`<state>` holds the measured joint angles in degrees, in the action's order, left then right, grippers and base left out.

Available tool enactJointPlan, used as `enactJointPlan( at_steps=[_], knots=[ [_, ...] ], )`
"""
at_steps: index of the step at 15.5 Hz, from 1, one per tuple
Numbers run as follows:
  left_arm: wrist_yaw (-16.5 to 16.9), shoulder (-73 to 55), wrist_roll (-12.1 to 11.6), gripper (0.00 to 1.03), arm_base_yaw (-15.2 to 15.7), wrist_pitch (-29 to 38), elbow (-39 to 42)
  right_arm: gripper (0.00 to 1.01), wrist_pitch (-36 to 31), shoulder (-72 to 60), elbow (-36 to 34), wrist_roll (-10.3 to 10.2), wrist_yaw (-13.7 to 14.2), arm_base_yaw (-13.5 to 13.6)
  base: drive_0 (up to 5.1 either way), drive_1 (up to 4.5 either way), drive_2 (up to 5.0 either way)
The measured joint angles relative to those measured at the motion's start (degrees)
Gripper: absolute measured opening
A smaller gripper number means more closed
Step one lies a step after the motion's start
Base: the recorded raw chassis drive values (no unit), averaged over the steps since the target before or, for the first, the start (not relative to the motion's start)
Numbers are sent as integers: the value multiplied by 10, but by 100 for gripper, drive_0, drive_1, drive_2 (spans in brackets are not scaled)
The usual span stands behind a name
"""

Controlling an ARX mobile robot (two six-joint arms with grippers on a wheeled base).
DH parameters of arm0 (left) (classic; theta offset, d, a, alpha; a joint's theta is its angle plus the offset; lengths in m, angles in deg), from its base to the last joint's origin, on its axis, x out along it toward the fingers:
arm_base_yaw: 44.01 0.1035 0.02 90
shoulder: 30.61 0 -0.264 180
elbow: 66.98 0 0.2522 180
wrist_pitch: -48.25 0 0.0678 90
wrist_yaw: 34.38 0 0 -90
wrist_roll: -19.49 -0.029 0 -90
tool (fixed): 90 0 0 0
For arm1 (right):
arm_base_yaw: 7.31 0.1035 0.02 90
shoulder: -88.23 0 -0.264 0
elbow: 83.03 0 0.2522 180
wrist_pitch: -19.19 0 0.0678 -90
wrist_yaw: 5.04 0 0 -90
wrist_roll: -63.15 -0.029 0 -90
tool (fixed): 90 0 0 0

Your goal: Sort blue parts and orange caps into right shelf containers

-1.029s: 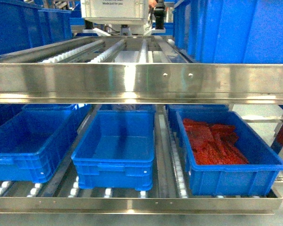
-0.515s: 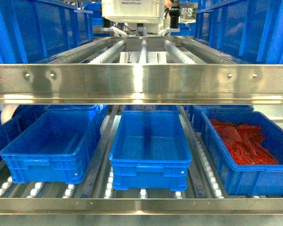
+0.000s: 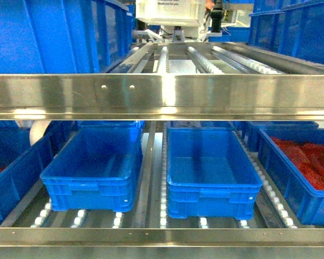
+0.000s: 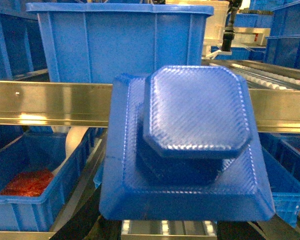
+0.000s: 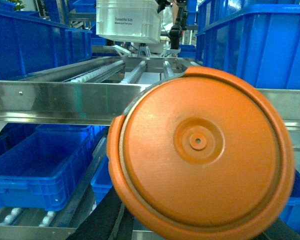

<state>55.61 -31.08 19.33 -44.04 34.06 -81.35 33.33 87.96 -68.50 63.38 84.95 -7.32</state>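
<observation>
Blue crates (image 3: pixel 213 167) shifted rightward | left hand grasps blue part (image 4: pixel 190 145) | right grasps orange cap (image 5: pixel 202 150)

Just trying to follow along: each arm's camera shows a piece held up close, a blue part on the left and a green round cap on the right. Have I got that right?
Nearly. The round cap filling the right wrist-mounted view is orange, not green. The rest holds: the left wrist-mounted view shows a blue part up close, in front of the steel shelf rail.
</observation>
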Motion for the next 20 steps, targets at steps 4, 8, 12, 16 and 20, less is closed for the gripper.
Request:
enactJointPlan(
  at_steps=[4, 8, 12, 16, 20],
  knots=[
    [-5, 0, 0, 42, 0, -3, 0, 40, 0, 0, 0, 0, -2, 0, -370, 206, 158],
    [0, 0, 0, 42, 0, 1, 0, 40, 0, 0, 0, 0, -1, 0, 0, 0, 0],
    [0, 0, 0, 42, 0, 1, 0, 40, 0, 0, 0, 0, -1, 0, 0, 0, 0],
    [0, 0, 0, 42, 0, 1, 0, 40, 0, 0, 0, 0, -1, 0, 0, 0, 0],
    [0, 0, 0, 42, 0, 1, 0, 40, 0, 0, 0, 0, -1, 0, 0, 0, 0]
  ],
)
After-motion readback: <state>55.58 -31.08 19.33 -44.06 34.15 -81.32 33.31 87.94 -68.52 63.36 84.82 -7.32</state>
